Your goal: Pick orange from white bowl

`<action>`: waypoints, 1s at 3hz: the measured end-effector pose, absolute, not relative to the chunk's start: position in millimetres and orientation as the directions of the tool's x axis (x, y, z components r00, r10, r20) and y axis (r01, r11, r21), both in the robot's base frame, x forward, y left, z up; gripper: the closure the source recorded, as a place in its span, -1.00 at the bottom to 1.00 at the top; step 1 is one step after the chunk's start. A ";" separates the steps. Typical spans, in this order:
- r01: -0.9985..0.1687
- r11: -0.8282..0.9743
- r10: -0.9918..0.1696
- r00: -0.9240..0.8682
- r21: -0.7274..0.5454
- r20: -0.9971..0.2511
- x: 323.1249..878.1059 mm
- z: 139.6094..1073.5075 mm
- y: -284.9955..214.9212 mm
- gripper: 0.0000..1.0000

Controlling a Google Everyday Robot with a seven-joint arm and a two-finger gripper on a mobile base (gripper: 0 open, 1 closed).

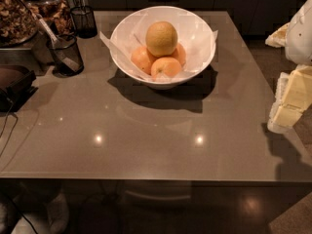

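The orange (161, 38), large, pale yellowish-orange and dimpled, sits on top of three smaller, brighter oranges (165, 66) in the white bowl (200, 33). The bowl is lined with white paper and stands at the back middle of the grey-brown table (146, 130). My gripper (288, 101), white and pale yellow, hangs at the right edge of the view, over the table's right side. It is well to the right of the bowl, nearer than it, and holds nothing that I can see.
Two black mesh cups (66, 55) (84, 21) stand at the back left, the nearer one with utensils. Jars of dried snacks (19, 11) and a dark appliance (14, 84) are at the far left. A cable (7, 130) runs over the left edge.
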State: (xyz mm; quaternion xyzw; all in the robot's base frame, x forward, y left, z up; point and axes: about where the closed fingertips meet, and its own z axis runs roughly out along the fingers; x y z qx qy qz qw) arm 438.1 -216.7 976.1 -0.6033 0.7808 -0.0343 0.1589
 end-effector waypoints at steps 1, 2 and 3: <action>-0.933 0.268 -0.952 -0.217 -0.242 -0.216 442.2 979.7 -212.0 -1.00; -0.947 0.226 -0.959 -0.176 -0.227 -0.222 459.2 984.5 -195.5 -1.00; -0.957 0.174 -0.970 -0.127 -0.231 -0.207 476.6 991.8 -175.0 -1.00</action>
